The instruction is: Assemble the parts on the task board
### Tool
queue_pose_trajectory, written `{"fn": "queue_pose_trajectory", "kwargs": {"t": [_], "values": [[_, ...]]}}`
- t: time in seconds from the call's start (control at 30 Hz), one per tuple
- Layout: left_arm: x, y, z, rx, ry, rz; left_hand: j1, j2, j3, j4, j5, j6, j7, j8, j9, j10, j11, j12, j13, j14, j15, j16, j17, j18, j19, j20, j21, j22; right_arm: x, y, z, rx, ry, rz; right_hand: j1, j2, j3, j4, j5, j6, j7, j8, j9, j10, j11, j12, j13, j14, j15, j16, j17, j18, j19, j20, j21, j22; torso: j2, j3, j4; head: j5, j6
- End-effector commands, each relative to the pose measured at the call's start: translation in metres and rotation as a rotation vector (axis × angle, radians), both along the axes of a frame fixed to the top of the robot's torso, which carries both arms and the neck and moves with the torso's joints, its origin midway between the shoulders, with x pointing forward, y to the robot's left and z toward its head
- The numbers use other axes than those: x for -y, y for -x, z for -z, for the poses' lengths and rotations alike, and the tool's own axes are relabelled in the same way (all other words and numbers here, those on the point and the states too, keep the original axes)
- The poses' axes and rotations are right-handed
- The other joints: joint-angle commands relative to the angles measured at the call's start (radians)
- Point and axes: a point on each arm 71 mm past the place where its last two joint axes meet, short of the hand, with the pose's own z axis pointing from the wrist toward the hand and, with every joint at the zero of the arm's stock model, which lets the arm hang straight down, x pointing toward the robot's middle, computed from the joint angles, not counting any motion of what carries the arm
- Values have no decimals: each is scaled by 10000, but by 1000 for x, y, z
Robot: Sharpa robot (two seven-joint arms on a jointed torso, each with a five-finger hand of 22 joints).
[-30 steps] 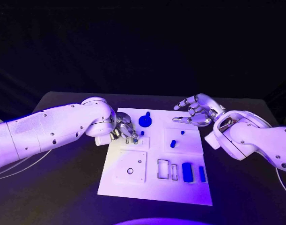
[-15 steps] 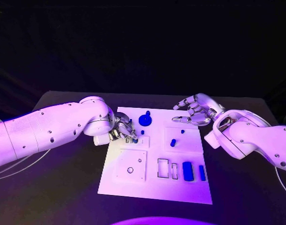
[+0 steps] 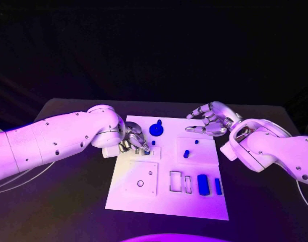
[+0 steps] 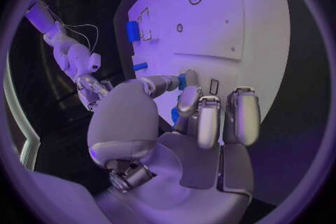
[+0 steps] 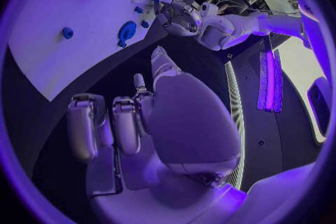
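Note:
The white task board (image 3: pixel 170 199) lies in the middle of the table. My left hand (image 3: pixel 133 141) hovers over the board's left edge and pinches a small blue part (image 4: pixel 183 80) between thumb and a finger. Close by stand a round blue knob (image 3: pixel 156 129) and a small blue peg (image 3: pixel 152 142). A short blue piece (image 3: pixel 186 154) sits in the right-hand panel. A blue block (image 3: pixel 202 184) and a slim blue bar (image 3: pixel 218 186) lie toward the near right. My right hand (image 3: pixel 210 120) hangs above the board's far right corner, fingers apart and loosely bent, holding nothing.
The board (image 4: pixel 238 22) carries a round hole (image 3: pixel 140 183) and an empty rectangular slot (image 3: pixel 175 181) in its near half. Black table (image 3: pixel 66 201) surrounds the board on every side. The right wrist view shows my left hand (image 5: pixel 179 15) beyond the blue knob (image 5: pixel 126 31).
My left hand has shifted very slightly at the board's left edge, still pinching the small blue part. The right hand has stayed put.

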Motion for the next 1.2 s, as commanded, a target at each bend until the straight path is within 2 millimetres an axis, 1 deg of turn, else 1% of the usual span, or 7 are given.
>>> {"fn": "queue_pose_trajectory", "kwargs": {"t": [0.03,0.27,0.5,0.6,0.63,0.77,1.2], "values": [[3,-1,-1,331,11,81,10,132,1695,-1751,-17,-13,-61,-13,-2,0,-41,9,9,1048,-56,21,2605,-103,-72,10,-37,269,-2,1,1,-59,33,-159,-72,-4,-26,46,3,38,-28,62,9,-18,-42,-15,1354,870,-7,-21,2019,131,492,34,-24,1986,8,-6,-7,-3,14],[3,-2,-1,591,-210,80,-12,131,1683,-1795,16,25,-64,-29,-14,39,-46,50,62,1059,-62,36,2634,-108,-57,2,-28,291,-1,1,1,-63,35,-148,-81,-2,-30,48,2,36,-28,66,9,-18,-43,-16,1352,867,-8,-26,2010,133,487,32,-35,1980,19,-4,-6,-11,25],[2,-2,-2,808,-393,47,-343,81,1738,-2163,977,356,-134,-64,-46,271,-116,205,279,1059,-128,36,2634,-139,62,-73,53,446,-1,1,1,-73,42,-138,-81,-2,-30,48,2,36,-28,66,9,-18,-43,-16,1352,867,-8,-26,2010,133,487,32,-35,1980,16,-6,4,-8,-9],[1,-2,-2,814,-486,138,-451,65,1750,-2267,1262,466,-175,-65,-48,385,-154,283,398,1059,-161,36,2634,-149,101,-104,78,496,0,1,1,-75,46,-132,-81,-2,-30,48,2,36,-28,66,9,-18,-43,-16,1352,867,-8,-26,2010,133,487,32,-35,1980,11,-8,2,-7,-24],[1,-2,-2,796,-521,180,-536,40,1766,-2347,1549,558,-210,-57,-46,466,-188,339,482,1059,-190,36,2634,-147,98,-133,84,494,0,1,1,-76,47,-132,-81,-2,-30,48,2,36,-28,66,9,-18,-43,-16,1352,867,-8,-26,2010,133,487,32,-35,1980,7,-6,-1,-5,-31],[1,0,-1,703,-640,327,-655,33,1791,-2452,1868,662,-253,-62,-47,564,-227,407,595,1059,-226,36,2634,-146,99,-172,93,499,0,1,1,-78,49,-130,-81,-2,-30,48,2,36,-28,66,9,-18,-43,-16,1352,867,-8,-26,2010,133,487,32,-35,1980,5,-5,-7,-1,-40],[0,3,0,390,-740,583,-733,21,1797,-2512,2037,734,-279,-54,-41,648,-251,484,719,1059,-242,36,2634,-145,94,-190,95,496,0,1,1,-78,51,-124,-96,1,-40,48,3,34,-30,74,9,-18,-44,-16,1350,868,-10,-26,2012,132,492,29,-31,1983,6,-8,-3,11,-58]]}}
